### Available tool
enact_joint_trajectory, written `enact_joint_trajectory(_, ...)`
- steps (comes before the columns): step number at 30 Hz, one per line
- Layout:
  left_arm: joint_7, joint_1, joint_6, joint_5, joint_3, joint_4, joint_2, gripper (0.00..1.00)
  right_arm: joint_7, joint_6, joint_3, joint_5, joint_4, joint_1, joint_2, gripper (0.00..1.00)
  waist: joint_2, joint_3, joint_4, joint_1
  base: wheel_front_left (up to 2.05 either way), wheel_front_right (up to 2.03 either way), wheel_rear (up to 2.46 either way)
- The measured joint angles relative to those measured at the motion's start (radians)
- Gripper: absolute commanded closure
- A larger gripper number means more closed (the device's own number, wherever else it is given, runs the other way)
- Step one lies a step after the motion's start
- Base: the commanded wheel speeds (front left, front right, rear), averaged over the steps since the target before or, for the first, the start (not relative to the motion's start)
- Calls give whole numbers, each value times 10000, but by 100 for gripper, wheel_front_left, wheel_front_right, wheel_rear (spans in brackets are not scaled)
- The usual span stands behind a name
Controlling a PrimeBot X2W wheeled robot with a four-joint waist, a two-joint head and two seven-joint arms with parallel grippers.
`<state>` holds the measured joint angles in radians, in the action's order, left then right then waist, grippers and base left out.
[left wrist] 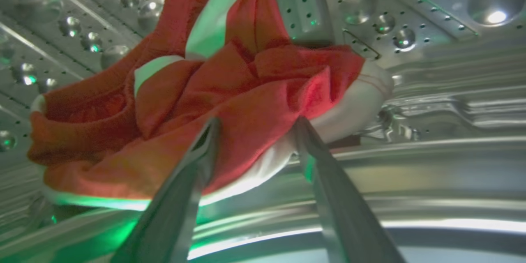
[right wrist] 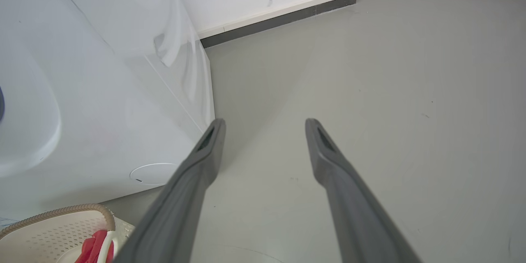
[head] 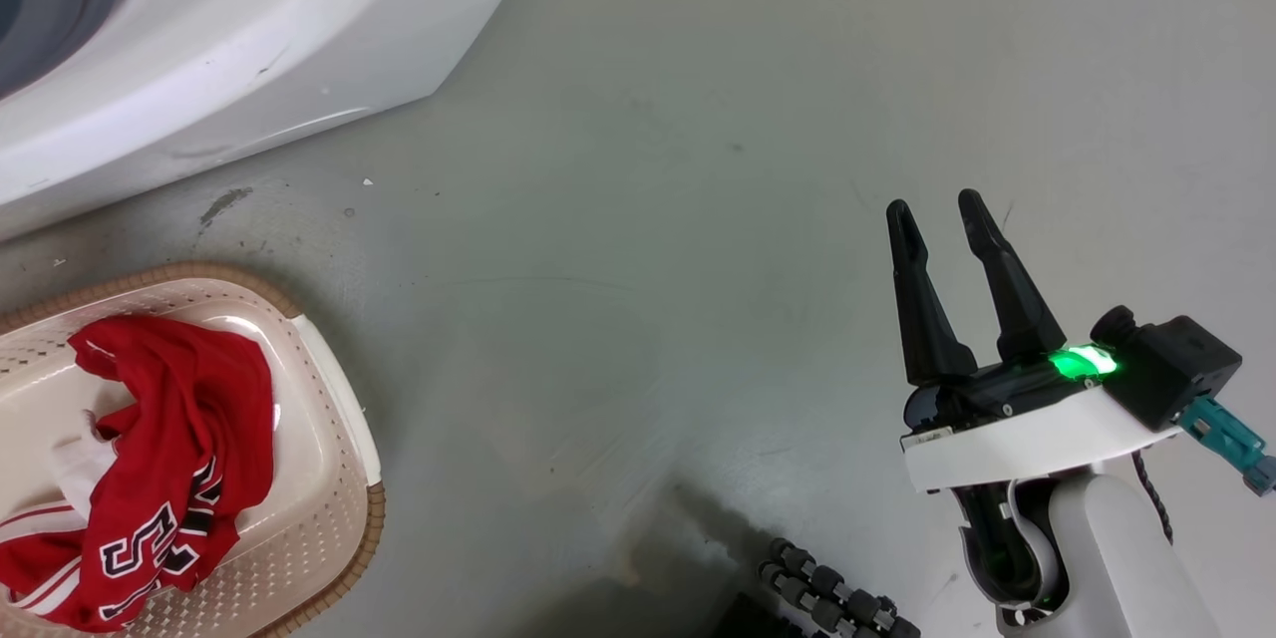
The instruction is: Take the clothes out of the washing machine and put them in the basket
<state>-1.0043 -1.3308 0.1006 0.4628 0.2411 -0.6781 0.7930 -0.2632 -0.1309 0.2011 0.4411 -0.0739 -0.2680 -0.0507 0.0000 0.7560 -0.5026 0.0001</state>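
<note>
Standing inside the perforated steel drum [left wrist: 411, 12] of the washing machine [head: 249, 40], the left end effector [left wrist: 257, 125] has its two fingers spread wide and nothing clamped. The fingertips [left wrist: 211, 127] meet the lower, near edge of a crumpled red garment [left wrist: 230, 90], and a bunched fold of red cloth with a white hem lies across the gap between them. Whether the tips press the cloth or stand just short of it cannot be told.

The garment should be treated as soft, limp and light. It will drape, lengthen and trail when lifted, and it offers no rigid edge. The thick gathered fold between the fingers is the recommended hold, since a single layer near the white hem is more likely to slip out. Trailing ends may catch on the drum ridge or the door opening.

The right end effector [head: 937, 204] hovers over the bare floor [head: 638, 219], fingers parted and empty, well apart from the basket [head: 371, 518]. The basket stands on the floor just before the washing machine and holds a red jersey [head: 179, 439] heaped on a piece of white fabric [head: 80, 469].
</note>
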Motion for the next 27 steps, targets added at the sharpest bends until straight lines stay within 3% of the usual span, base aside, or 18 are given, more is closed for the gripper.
enact_joint_trajectory(1,-52,-5,-54,6,0,2,23,100,0,0,0,2,-2,-5,0,0,0,6,-14,0,0,0,0)
enact_joint_trajectory(6,407,161,-347,-159,79,326,31,100,-2,0,-23,2,-4,-47,0,0,0,-41,-40,0,0,0,0)
enact_joint_trajectory(11,1597,338,-761,-290,-90,514,-46,100,0,0,-100,-21,-15,-48,2,0,0,-195,-5,0,0,0,0)
enact_joint_trajectory(18,3196,1011,-959,-107,-297,385,-430,100,0,0,-297,-213,-8,-46,2,0,0,-510,191,-1,0,0,0)
enact_joint_trajectory(27,6125,2356,-1081,111,-594,-182,-1164,100,0,0,-631,-487,-50,33,6,0,0,-1218,498,-1,0,0,0)
